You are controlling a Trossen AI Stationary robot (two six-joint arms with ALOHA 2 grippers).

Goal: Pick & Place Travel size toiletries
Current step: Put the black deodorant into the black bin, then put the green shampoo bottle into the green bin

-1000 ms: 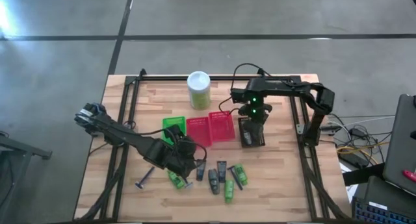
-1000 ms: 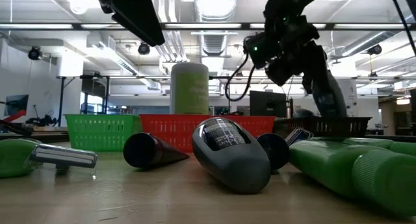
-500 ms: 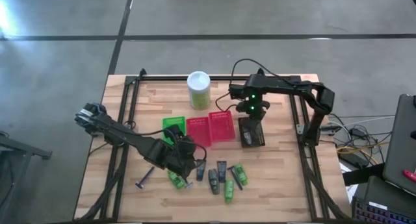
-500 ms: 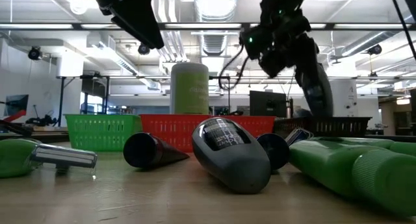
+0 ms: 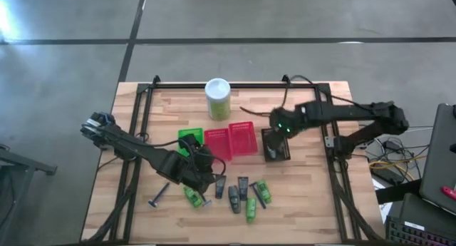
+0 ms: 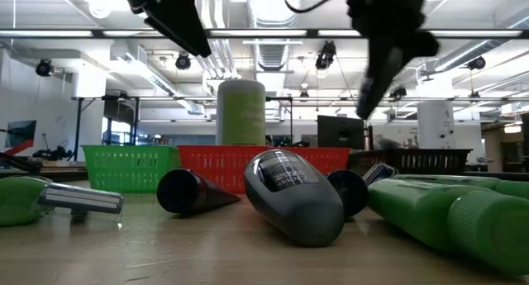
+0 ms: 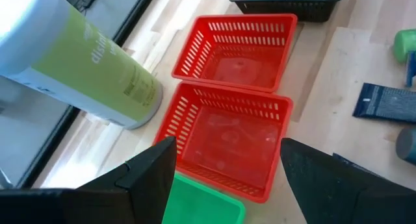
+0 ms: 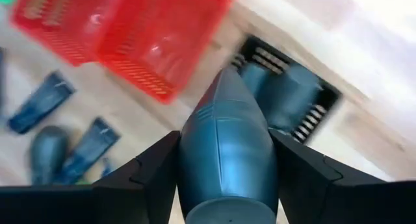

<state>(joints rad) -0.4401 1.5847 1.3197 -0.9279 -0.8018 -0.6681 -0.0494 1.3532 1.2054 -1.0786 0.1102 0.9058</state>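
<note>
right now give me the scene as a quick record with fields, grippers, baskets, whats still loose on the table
left gripper: open, empty, above the green basket and red baskets
right gripper: shut on dark grey oval bottle, over the black basket
black basket contents: at least one dark bottle already inside
red baskets: two, side by side, both empty
canister: upright, behind the baskets
loose toiletries: green tubes, black tubes, grey bottles near the front edge
razor: lying apart, front left

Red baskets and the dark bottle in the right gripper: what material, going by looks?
Red baskets: likely moulded plastic, semi-gloss; slotted walls and smooth floors that catch the light. Dark bottle, between the right gripper fingers: probably hard plastic, dark grey-blue, satin sheen with a soft highlight and a moulded seam line. Can't rule out coated metal.
</note>
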